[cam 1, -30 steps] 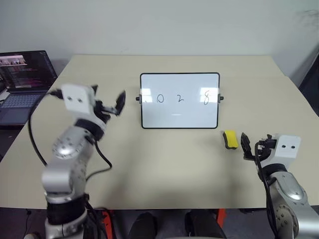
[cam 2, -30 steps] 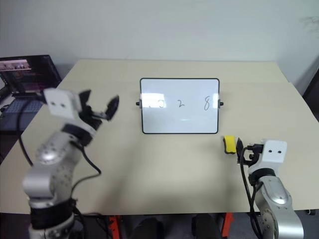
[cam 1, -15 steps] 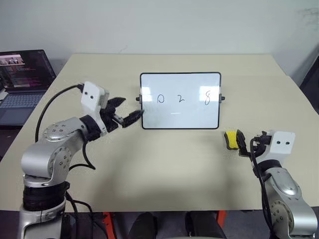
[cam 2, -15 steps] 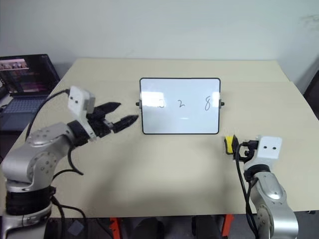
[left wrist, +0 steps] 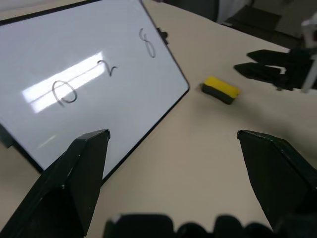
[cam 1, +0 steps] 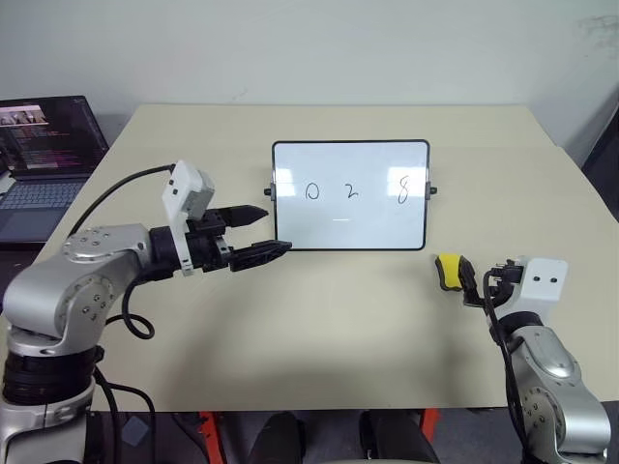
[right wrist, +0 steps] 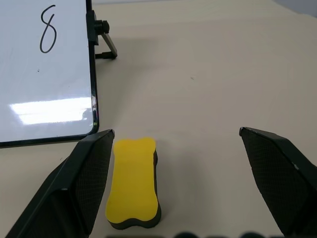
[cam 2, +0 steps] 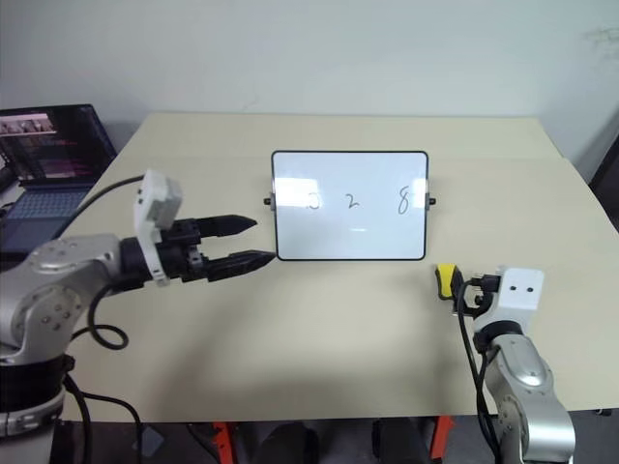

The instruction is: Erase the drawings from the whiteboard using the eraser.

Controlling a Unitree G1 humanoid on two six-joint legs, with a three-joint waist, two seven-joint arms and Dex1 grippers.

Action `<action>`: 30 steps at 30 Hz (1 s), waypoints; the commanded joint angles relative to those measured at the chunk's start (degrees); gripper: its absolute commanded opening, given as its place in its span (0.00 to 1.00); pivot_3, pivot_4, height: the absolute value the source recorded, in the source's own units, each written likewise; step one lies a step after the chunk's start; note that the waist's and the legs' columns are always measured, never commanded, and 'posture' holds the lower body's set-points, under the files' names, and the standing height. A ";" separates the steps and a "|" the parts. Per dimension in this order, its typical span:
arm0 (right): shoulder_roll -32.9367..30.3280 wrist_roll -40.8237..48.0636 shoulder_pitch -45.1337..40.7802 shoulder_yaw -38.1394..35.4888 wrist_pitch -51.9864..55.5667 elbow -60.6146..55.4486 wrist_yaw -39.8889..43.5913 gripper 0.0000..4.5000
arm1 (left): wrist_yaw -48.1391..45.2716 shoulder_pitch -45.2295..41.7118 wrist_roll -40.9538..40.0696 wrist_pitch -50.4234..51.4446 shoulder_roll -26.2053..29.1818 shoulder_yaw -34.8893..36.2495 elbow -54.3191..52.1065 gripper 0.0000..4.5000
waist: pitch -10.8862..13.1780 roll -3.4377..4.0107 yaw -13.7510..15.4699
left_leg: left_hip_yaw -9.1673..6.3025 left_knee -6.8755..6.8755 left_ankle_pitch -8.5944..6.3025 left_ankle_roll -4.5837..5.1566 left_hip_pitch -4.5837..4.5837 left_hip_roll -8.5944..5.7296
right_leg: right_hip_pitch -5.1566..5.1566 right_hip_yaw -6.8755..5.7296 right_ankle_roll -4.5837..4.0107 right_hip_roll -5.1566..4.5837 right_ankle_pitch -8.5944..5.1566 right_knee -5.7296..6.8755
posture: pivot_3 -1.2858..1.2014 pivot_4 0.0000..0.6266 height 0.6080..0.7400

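Three drawings (cam 1: 350, 191), "0", "2", "8", sit intact in a row on whiteboard (cam 1: 349, 230); nothing wiped yet. Board stands propped mid-table, tilted back on side knobs.

Eraser (right wrist: 133, 182) lies flat on table (cam 1: 329, 319), yellow face up, dark underside down, just off board's near right corner, not touching frame. Untouched.

R gripper (right wrist: 178, 193): jaws spread wide, empty. Eraser lies just ahead of it and toward its left finger (right wrist: 84, 183), which is just beside the block; no contact seen. Head view puts R gripper just right of eraser.

L gripper (cam 1: 259, 230): jaws released, empty, pointing toward board's left edge, near lower left corner, off the table surface. No contact w/ frame.

Progress est.: ~nil. Done: R arm lined up on eraser. Left: centre jaws on block, close, lift, carry to board, wipe all 3 marks. L arm prob. meant to steady board; can't confirm.

Laptop (cam 1: 48, 145) at far left, irrelevant.
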 commanded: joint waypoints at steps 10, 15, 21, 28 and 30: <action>-0.36 -0.46 -1.32 -1.02 -3.14 0.57 0.48 0.98 | -8.25 -2.27 2.35 -5.20 4.99 -0.81 6.16 1.00 | 0.03 0.04 -0.04 | 0.00 -0.01 -0.01 0.02 -0.01 0.00 | 0.00 0.00 -0.01 0.01 -0.01 -0.02 | 0.52 0.24 1.00; -0.37 -0.57 -1.02 -0.88 -3.22 0.52 0.43 0.98 | -9.14 -3.43 3.68 -7.21 4.08 -1.87 7.52 1.00 | 0.04 0.04 -0.04 | 0.00 0.00 -0.01 0.02 -0.01 0.00 | 0.00 0.00 -0.01 0.01 -0.01 -0.01 | 0.52 0.24 1.00; -0.77 -0.67 -1.42 -0.98 -3.03 0.69 0.44 0.98 | -9.67 -4.23 4.70 -8.78 3.09 -3.04 8.82 1.00 | 0.04 0.04 -0.04 | 0.00 0.00 -0.01 0.03 -0.01 0.00 | -0.01 0.00 -0.01 0.01 -0.01 0.00 | 0.52 0.24 1.00; -1.03 -0.75 -2.09 -1.15 -2.96 0.98 0.27 0.98 | -10.59 -4.99 5.62 -10.07 2.86 -3.66 10.07 1.00 | 0.04 0.04 -0.05 | -0.01 0.00 -0.01 0.03 -0.01 0.00 | -0.01 -0.01 -0.01 0.01 -0.01 0.00 | 0.52 0.24 1.00; -0.97 -0.80 -2.08 -1.05 -2.91 0.89 0.23 0.98 | -10.83 -5.26 5.96 -10.60 2.86 -3.84 10.51 1.00 | 0.04 0.04 -0.05 | 0.00 0.00 -0.01 0.03 -0.01 0.00 | -0.01 -0.01 -0.01 0.01 -0.01 0.00 | 0.52 0.24 1.00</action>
